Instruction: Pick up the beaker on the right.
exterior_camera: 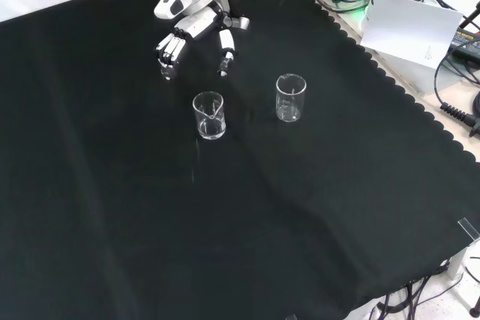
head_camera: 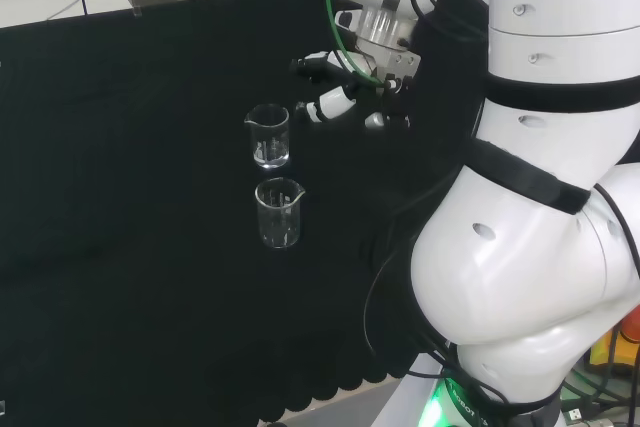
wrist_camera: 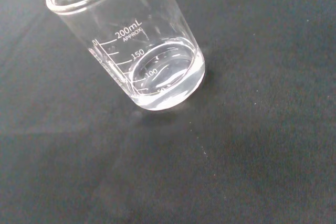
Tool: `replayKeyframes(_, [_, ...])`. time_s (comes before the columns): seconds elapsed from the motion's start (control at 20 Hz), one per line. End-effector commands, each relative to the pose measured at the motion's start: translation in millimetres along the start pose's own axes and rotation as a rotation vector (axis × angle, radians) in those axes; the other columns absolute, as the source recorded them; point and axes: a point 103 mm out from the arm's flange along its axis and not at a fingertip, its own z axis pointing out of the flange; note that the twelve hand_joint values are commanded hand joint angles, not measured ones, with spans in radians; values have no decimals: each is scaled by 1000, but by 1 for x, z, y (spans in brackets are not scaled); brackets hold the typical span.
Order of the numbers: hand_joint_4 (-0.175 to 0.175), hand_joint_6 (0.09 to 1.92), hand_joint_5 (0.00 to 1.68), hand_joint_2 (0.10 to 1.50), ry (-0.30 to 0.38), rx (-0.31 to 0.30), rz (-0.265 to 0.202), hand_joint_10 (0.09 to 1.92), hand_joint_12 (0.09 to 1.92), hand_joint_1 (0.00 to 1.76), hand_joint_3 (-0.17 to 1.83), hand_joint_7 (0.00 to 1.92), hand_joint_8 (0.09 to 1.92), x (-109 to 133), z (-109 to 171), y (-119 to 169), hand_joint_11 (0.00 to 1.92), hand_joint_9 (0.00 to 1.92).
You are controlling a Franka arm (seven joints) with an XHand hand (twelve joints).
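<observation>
The fingers (exterior_camera: 171, 50) and thumb (exterior_camera: 226, 54) of the black and white robot hand (exterior_camera: 196, 31) hang spread and lightly bent, holding nothing, just above the black cloth (exterior_camera: 247, 215). In the front view the hand is just behind the left of two clear glass beakers (exterior_camera: 209, 115), apart from it. That small cylinder stands upright, long axis vertical, mouth up. The wrist view looks down on a beaker's (wrist_camera: 137, 51) side. The other clear glass beaker (exterior_camera: 290, 98) stands upright to the right, well apart from the hand.
</observation>
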Motion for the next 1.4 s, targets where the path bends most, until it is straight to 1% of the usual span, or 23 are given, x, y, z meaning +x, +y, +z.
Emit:
replayKeyframes(0.05, [-34,87,378,573,63,8,-44,686,1418,768,587,216,698,-4,16,6,0,341])
replayKeyframes(0.2, [-33,87,378,565,76,34,-58,669,1366,775,591,199,685,-3,25,11,0,317])
replayKeyframes(0.4, [-32,87,370,560,92,32,-78,658,1327,775,593,178,672,-1,36,18,0,293])
replayKeyframes(0.55, [-32,87,369,557,114,49,-84,657,1323,771,592,177,671,-1,43,23,0,292])
replayKeyframes(0.9, [-33,87,373,551,139,37,-107,659,1321,754,589,187,674,-5,52,29,0,301])
replayKeyframes(1.0, [-34,87,385,551,156,30,-117,662,1320,753,587,203,680,-4,54,30,0,310])
replayKeyframes(1.15, [-36,87,399,549,182,16,-142,663,1328,755,585,224,686,-2,58,33,0,328])
replayKeyframes(1.4, [-38,87,410,547,208,19,-177,660,1339,757,582,238,686,3,66,37,0,343])
